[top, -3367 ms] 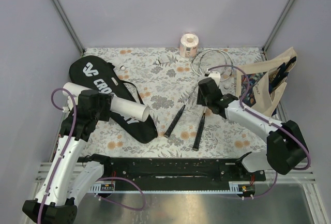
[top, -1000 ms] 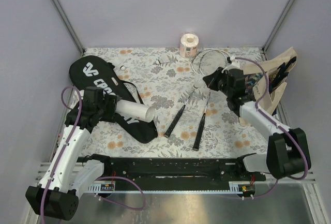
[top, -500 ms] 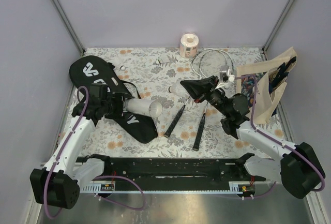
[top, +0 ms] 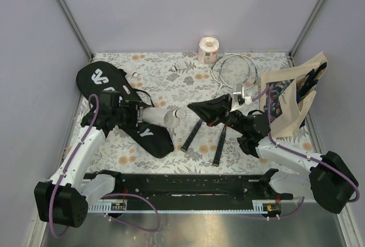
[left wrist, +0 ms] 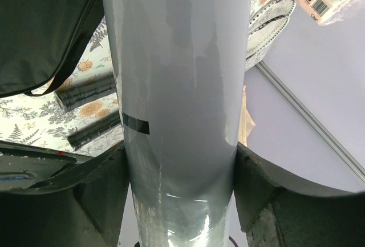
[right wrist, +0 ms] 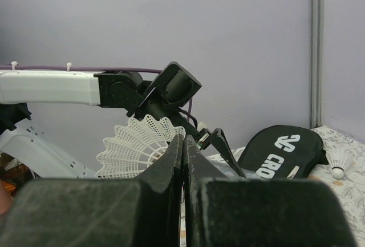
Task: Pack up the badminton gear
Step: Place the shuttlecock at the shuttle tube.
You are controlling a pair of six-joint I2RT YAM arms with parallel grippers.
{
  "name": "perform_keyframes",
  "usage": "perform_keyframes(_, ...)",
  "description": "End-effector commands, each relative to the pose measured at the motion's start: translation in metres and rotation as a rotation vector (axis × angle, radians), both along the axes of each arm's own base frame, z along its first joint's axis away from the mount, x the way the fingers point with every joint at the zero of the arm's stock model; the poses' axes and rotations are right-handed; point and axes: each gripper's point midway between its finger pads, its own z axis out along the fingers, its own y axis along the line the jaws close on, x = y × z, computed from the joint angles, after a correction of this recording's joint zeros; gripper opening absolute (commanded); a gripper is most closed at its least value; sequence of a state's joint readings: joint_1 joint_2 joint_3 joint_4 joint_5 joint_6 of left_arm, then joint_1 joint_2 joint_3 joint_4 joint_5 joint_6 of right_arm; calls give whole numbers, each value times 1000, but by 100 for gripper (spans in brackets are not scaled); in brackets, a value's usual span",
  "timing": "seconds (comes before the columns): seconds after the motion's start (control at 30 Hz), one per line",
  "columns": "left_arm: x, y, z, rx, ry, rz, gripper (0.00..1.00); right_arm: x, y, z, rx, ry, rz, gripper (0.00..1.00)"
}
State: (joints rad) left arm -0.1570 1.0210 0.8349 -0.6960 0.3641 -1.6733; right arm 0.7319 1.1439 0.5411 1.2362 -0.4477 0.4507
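Observation:
My left gripper is shut on the white tube, which is tilted with its mouth end raised and pointing right. In the left wrist view the tube fills the middle between both fingers. My right gripper is shut on the mesh skirt of a white shuttlecock, held just at the tube's mouth. From the right wrist the shuttlecock shows left of the closed gripper. The black racket bag lies under the left arm. Two rackets lie mid-table, heads at the back.
A beige tote bag stands at the right edge, close behind the right arm. A pinkish paper roll sits at the back wall. Loose shuttlecocks lie on the floral cloth near the bag. Metal frame posts rise at both back corners.
The right arm swung from the tote bag side leftward and brought the shuttlecock to the tube's mouth. The left arm tilted the tube so its mouth end is raised.

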Motion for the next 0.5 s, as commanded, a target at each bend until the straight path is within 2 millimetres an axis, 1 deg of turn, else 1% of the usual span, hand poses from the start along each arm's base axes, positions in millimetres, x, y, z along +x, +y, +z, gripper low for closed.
perform_keyframes(0.0, 6, -6, 17, -57, -63, -13, 65, -14, 7, 13, 18, -124, -1, 0)
perform_keyframes(0.17, 4, -10, 15, -83, -54, -28, 64, -15, 25, 4, -17, -124, -7, 1)
perform_keyframes(0.27, 4, -11, 17, -86, -62, -30, 64, -7, 34, -4, -26, -107, -47, 3)
perform_keyframes(0.37, 3, -11, 20, -88, -74, -31, 64, -3, 41, -7, -23, -103, -75, 6)
perform_keyframes(0.47, 2, -9, 19, -80, -69, -19, 64, -2, 47, -13, -28, -96, -103, 17)
